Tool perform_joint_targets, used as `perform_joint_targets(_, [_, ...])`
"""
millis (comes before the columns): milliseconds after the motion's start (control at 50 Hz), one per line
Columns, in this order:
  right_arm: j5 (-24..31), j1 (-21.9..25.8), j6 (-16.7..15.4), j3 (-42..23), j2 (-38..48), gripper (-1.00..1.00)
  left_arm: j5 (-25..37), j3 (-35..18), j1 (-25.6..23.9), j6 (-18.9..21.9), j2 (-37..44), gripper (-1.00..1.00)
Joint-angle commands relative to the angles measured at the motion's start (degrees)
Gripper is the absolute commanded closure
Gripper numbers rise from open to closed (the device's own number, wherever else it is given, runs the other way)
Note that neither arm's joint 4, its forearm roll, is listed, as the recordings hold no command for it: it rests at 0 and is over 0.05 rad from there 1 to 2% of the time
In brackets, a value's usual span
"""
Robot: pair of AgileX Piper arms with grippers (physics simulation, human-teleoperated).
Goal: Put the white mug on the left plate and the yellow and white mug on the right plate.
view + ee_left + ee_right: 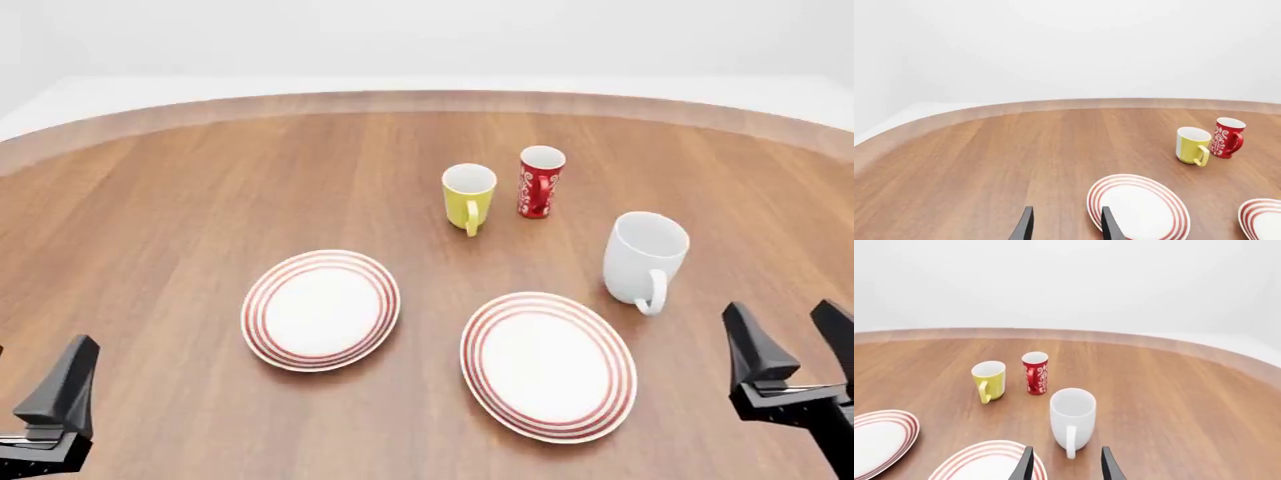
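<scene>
The white mug (646, 257) (1073, 418) stands upright on the wood at the right, handle toward me, just beyond the right plate (549, 364) (991, 462). Further back stands the small yellow and white mug (469, 196) (1193, 145) (989, 380). The left plate (322, 308) (1139, 207) lies empty at centre left. My right gripper (790, 343) (1064, 463) is open, low at the front right, short of the white mug. My left gripper (1066, 225) is open at the front left corner, apart from everything; only one finger (67, 385) shows in the front view.
A slim red mug (539, 181) (1225, 137) (1035, 372) with a white pattern stands right beside the yellow mug. The round wooden table's far edge (427, 100) curves across the back.
</scene>
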Motion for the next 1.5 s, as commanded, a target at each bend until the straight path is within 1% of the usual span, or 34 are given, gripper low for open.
perform_joint_targets(20, [-10.8,0.5,-0.2,0.0,12.1,-1.0,0.0,0.0,0.0,0.0,0.0,-1.0])
perform_joint_targets(60, [-13.9,0.5,-0.2,0.0,15.5,-1.0,0.0,0.0,0.0,0.0,0.0,-1.0])
perform_joint_targets(100, [-15.7,0.5,-0.2,0.0,17.5,-1.0,0.0,0.0,0.0,0.0,0.0,-1.0])
perform_joint_targets(140, [-15.7,0.5,-0.2,0.0,17.5,-1.0,0.0,0.0,0.0,0.0,0.0,-1.0])
perform_joint_targets(160, [-18.2,0.5,-0.2,0.0,20.2,-1.0,0.0,0.0,0.0,0.0,0.0,-1.0])
perform_joint_targets(220, [-21.9,0.7,-0.2,-0.1,24.4,-1.0,0.0,0.0,0.0,0.0,0.0,-1.0])
perform_joint_targets(360, [-27.9,0.3,0.0,-0.6,31.4,-1.0,0.0,0.0,0.0,0.0,0.0,-1.0])
perform_joint_targets(620, [-36.3,0.3,0.2,-2.0,42.4,-1.0,0.0,0.0,0.0,0.0,0.0,-1.0])
perform_joint_targets(800, [-39.8,0.2,0.6,-2.9,47.3,-1.0,0.0,0.0,0.0,0.0,0.0,-1.0])
perform_joint_targets(900, [-42.7,-0.2,0.9,-3.4,51.5,-1.0,0.0,0.0,0.0,0.0,0.0,-1.0])
perform_joint_targets(1040, [-44.9,-0.5,1.1,-4.5,55.5,-1.0,0.0,0.0,0.0,0.0,0.0,-1.0])
perform_joint_targets(1400, [-48.2,-1.2,1.5,-7.5,63.1,-1.0,0.0,0.0,0.0,0.0,0.0,-1.0])
perform_joint_targets(1420, [-48.5,-1.6,2.1,-11.0,68.9,-1.0,0.0,0.0,0.0,0.0,0.0,-1.0])
perform_joint_targets(1500, [-48.5,-1.8,2.1,-11.5,69.7,-1.0,0.0,0.0,0.0,0.0,0.0,-1.0])
